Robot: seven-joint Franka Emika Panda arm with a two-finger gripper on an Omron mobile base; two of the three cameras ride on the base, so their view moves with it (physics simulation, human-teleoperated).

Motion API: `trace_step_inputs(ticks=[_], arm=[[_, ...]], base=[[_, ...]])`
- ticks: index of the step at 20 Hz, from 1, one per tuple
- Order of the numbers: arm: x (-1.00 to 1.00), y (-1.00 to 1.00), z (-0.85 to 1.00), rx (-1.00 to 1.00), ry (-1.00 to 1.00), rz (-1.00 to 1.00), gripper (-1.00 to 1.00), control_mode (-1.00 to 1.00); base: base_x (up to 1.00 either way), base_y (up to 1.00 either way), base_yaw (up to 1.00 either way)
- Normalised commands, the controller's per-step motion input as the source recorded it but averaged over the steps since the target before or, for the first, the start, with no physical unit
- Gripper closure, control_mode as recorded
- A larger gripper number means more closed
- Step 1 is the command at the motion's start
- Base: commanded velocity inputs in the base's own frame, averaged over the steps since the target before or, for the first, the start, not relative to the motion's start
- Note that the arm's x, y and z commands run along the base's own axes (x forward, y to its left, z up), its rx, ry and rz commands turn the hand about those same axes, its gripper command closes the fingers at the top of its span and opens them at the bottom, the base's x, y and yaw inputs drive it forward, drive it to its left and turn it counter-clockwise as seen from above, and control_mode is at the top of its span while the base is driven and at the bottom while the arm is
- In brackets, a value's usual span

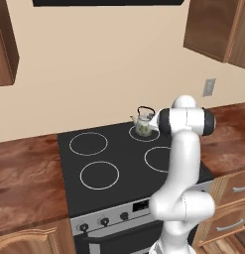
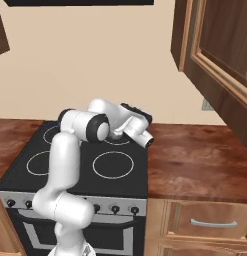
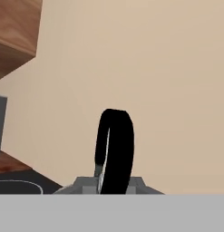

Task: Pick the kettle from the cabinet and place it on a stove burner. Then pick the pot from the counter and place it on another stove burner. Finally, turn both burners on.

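Beige wall backs the black cooktop (image 1: 119, 163), with reddish-brown desk (image 2: 195, 160) on either side. On the far right burner (image 1: 144, 133) stands the kettle (image 1: 144, 124), close to the wall; the three other rings lie bare, with free glass toward the steel front edge. From the left the kettle's body and spout show; from the right the arm hides it. The hand view shows the black arched handle (image 3: 115, 152) between the jaws, which stand nearly shut on it.
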Motion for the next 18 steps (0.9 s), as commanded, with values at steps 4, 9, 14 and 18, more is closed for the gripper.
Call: trace_step_inputs(ticks=[4,9,14,18], arm=[[0.28,-0.02,-0.12,0.0,0.0,0.0,1.0,-1.0],[0.23,-0.01,-0.21,0.0,0.0,0.0,1.0,-1.0],[0.01,0.0,-0.27,0.0,0.0,0.0,1.0,-1.0],[0.0,0.0,-0.26,0.0,0.0,0.0,-1.0,-1.0]], base=[[0.0,0.0,0.0],[0.0,0.0,0.0],[0.0,0.0,0.0],[0.0,0.0,0.0]])
